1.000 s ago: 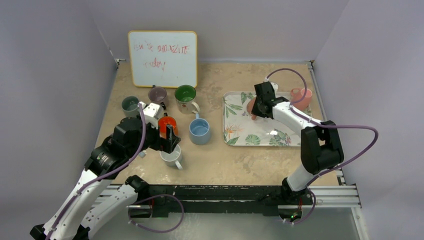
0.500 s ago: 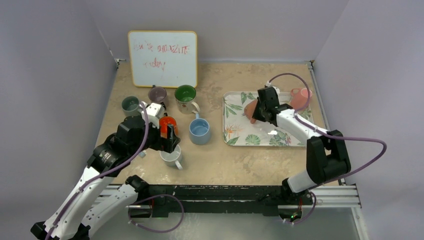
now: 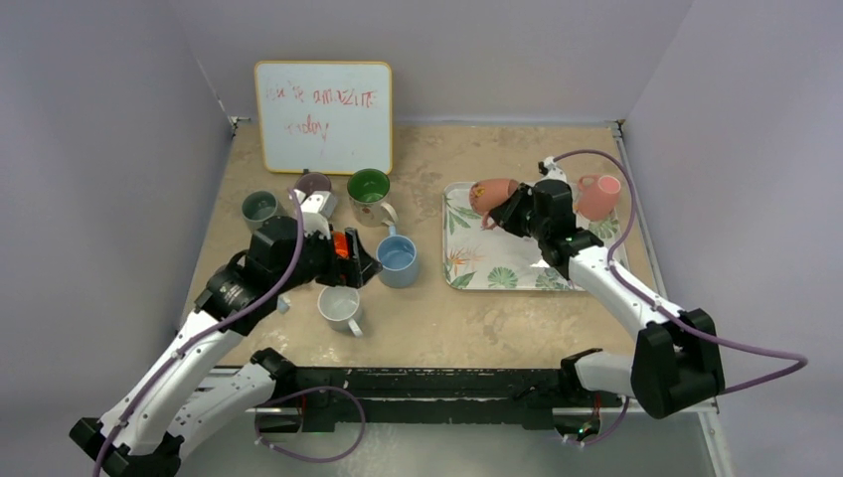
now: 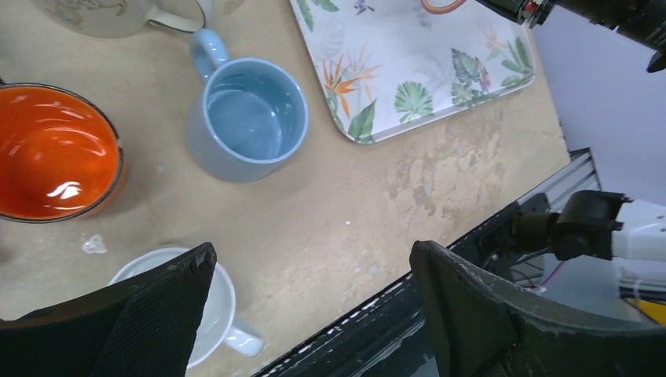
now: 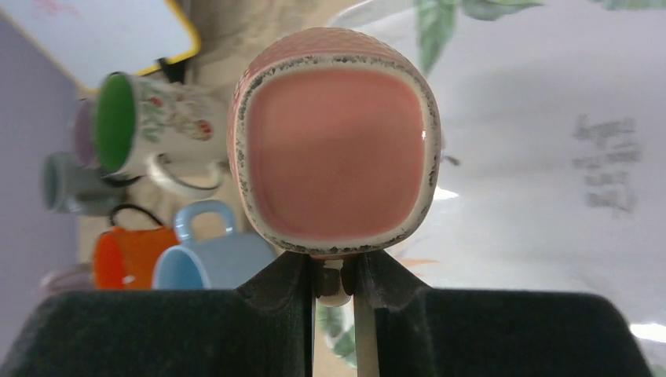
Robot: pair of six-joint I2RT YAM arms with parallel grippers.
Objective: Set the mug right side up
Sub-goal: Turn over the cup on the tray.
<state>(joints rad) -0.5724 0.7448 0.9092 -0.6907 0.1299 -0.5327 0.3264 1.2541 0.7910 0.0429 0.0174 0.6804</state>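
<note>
The worktop (image 3: 467, 318) carries a whiteboard (image 3: 323, 114) with red handwriting; only "today" seems legible. Above the far-left corner of the leaf-print tray (image 3: 472, 238), the pink mug (image 3: 492, 194) is held on its side, long axis level, pointing left. The right claw (image 3: 514, 211) pinches it. The left claw (image 3: 360, 256) gapes, holding nothing.
</note>
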